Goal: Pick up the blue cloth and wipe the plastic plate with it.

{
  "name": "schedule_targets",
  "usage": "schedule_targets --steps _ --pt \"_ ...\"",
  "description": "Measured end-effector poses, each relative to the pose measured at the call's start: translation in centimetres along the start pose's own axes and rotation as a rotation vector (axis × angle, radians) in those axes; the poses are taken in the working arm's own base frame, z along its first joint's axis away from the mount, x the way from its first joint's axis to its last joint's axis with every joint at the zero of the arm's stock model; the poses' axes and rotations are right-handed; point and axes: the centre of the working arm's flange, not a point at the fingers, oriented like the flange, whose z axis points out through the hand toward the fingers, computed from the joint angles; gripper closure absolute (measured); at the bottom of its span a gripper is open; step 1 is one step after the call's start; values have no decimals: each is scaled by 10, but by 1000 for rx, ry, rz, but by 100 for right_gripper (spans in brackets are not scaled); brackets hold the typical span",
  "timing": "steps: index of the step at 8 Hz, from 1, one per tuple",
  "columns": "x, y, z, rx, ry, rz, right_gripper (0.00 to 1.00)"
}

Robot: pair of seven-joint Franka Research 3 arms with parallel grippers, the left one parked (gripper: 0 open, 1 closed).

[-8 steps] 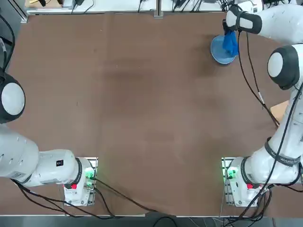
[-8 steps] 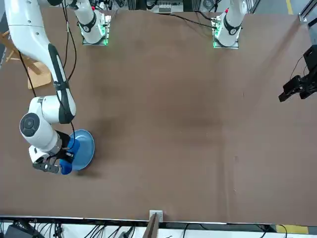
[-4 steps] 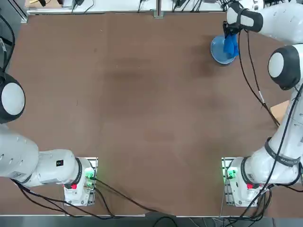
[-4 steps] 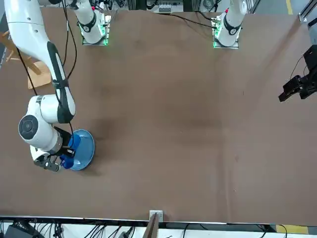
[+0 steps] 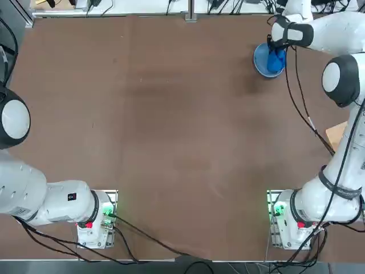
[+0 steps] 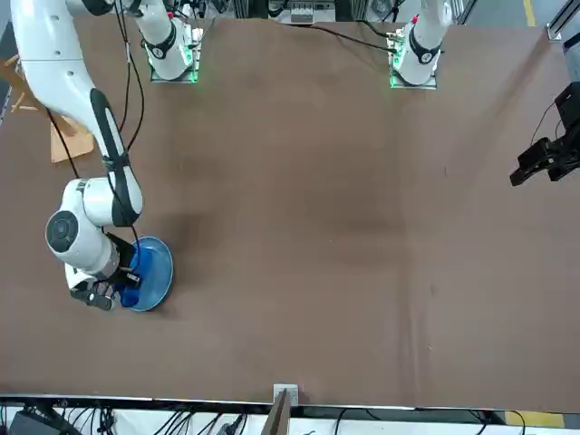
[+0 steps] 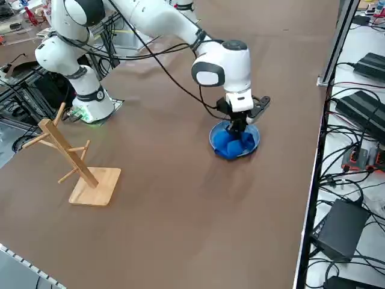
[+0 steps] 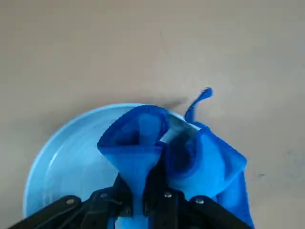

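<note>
The light blue plastic plate [image 5: 262, 61] [image 6: 159, 270] [image 7: 253, 136] [image 8: 62, 157] lies at the table's far right corner area. A darker blue cloth [image 5: 276, 59] [image 6: 136, 270] [image 7: 233, 144] [image 8: 143, 136] is bunched on the plate, and one flap hangs over the rim. My right gripper [image 5: 278, 49] [image 6: 111, 286] [image 7: 237, 127] [image 8: 154, 193] points down over the plate, shut on a fold of the cloth. In the right wrist view the fabric is pinched between the black fingers and spreads onto the plate beyond them.
A wooden peg stand [image 7: 75, 164] [image 6: 69, 136] [image 5: 339, 135] sits by the table's right edge, between the plate and the right arm's base. The table's far edge [image 5: 188, 16] runs close behind the plate. Cables [image 5: 299, 85] hang from the right arm.
The right gripper has lowered the cloth a short way towards the plate. It has stayed shut on the cloth, and the plate has not shifted.
</note>
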Motion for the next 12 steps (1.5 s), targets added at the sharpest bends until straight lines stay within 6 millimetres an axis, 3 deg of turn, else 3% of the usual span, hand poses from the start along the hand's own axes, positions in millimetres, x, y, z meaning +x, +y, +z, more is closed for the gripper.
schedule_targets --steps 8,10,12 --pt "-18 4 8 -11 -37 -7 92" --pt "-28 -8 7 -12 -52 4 92" --pt "-38 -37 3 0 -58 33 92"
